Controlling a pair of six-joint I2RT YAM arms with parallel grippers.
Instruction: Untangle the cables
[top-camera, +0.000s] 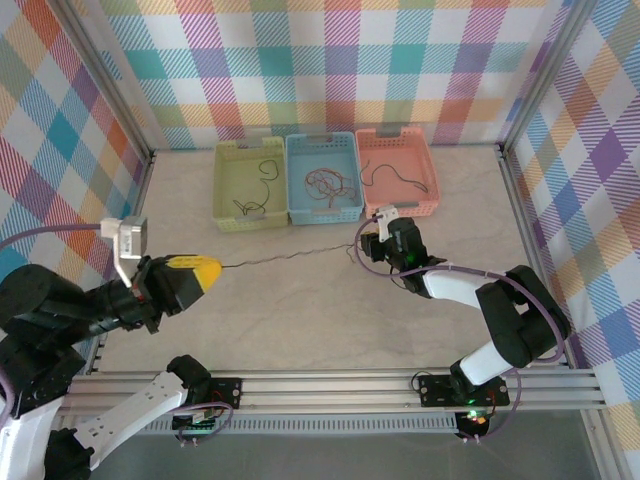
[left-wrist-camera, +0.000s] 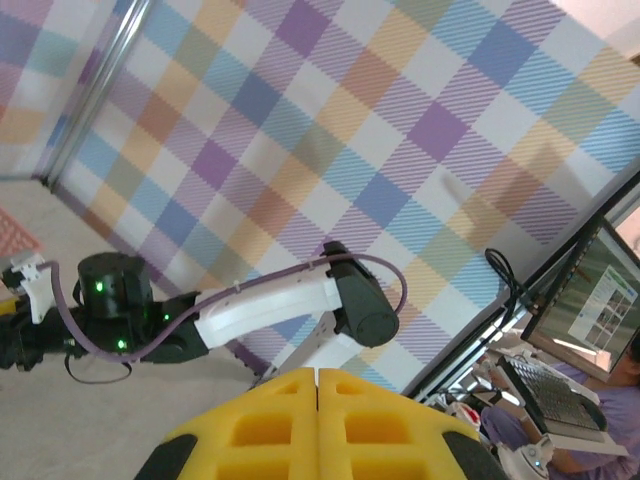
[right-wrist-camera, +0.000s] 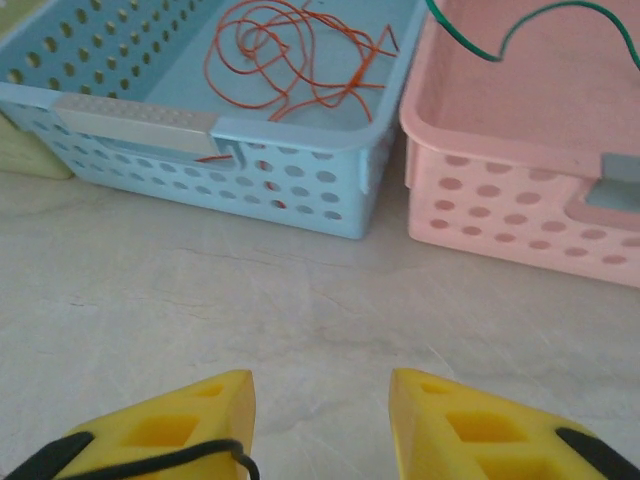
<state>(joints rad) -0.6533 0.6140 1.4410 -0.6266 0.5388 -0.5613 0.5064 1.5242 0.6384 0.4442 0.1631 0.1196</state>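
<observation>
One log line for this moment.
left gripper: shut on cable | right gripper: open, cable resting on it | cable: stretched between grippers

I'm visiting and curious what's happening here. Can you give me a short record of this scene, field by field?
green basket: left, black cable inside
blue basket: middle, red-orange cable inside
pink basket: right, green cable inside
stretched cable: between the grippers
left gripper: shut on stretched cable
right gripper: open

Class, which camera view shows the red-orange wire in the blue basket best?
Right wrist: the red-orange wire lies close up, its loops distinct inside the blue basket. The top view gives it as a small, faint tangle in that basket.
</observation>
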